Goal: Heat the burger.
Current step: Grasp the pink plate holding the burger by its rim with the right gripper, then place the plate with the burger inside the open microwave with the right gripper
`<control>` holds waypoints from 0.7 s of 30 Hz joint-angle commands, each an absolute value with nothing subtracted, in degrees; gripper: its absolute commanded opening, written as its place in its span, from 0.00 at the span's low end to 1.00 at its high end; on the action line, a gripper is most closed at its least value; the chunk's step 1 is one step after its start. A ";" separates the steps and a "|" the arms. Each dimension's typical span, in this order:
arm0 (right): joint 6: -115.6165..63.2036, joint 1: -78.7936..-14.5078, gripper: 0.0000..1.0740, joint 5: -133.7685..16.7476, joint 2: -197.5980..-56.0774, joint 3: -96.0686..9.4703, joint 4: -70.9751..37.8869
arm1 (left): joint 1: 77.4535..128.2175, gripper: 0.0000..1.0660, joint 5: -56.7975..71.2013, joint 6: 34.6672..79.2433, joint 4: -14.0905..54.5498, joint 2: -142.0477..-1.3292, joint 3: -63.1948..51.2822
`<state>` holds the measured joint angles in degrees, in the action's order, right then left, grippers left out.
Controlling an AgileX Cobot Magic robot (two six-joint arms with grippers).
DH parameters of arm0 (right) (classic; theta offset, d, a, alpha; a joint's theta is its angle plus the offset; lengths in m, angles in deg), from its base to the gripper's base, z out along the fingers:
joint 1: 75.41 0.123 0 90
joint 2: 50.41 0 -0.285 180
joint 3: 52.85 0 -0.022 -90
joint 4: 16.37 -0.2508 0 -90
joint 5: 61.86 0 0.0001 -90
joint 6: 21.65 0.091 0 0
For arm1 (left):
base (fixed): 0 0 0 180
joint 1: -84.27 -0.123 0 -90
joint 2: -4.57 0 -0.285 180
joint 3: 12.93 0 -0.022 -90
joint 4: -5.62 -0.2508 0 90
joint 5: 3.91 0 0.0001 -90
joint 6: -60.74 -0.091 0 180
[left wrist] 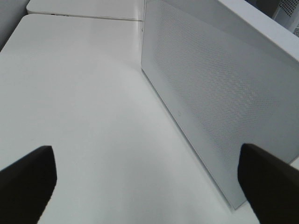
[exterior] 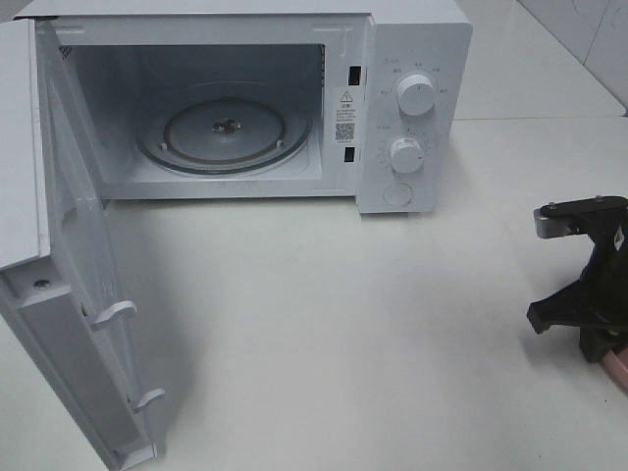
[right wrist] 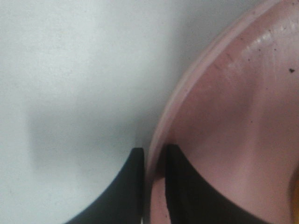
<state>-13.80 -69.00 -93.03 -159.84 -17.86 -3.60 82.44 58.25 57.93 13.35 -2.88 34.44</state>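
**Plate rim pinched, burger out of sight**

The right fingers (right wrist: 187, 200) are clenched on the rim of the pink plate (right wrist: 233, 116), one inside and one outside, at the right edge of the surface (exterior: 324, 324). The burger is not plainly visible; it presumably rides on that plate, beyond the frame. The left fingers (left wrist: 28, 184) are spread wide, holding nothing, near the microwave (exterior: 417, 59), whose door (exterior: 69, 294) stands open. A stacked burger is likely soft, light and apt to topple, so carrying it by the plate, kept level, seems wiser than squeezing the bun
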 commanded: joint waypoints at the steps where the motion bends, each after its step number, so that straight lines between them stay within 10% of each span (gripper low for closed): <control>1: -11.74 -68.65 0.00 -95.09 -159.27 -17.06 -1.02 | 82.38 0.92 57.51 57.87 13.53 -1.84 34.67; 21: 9.17 -58.11 0.00 -104.20 -159.15 -17.06 18.64 | 82.38 0.92 57.51 57.87 13.53 -1.84 34.67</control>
<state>7.91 -58.28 -101.68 -159.38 -17.46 15.66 82.44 58.25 57.93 13.35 -2.88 34.44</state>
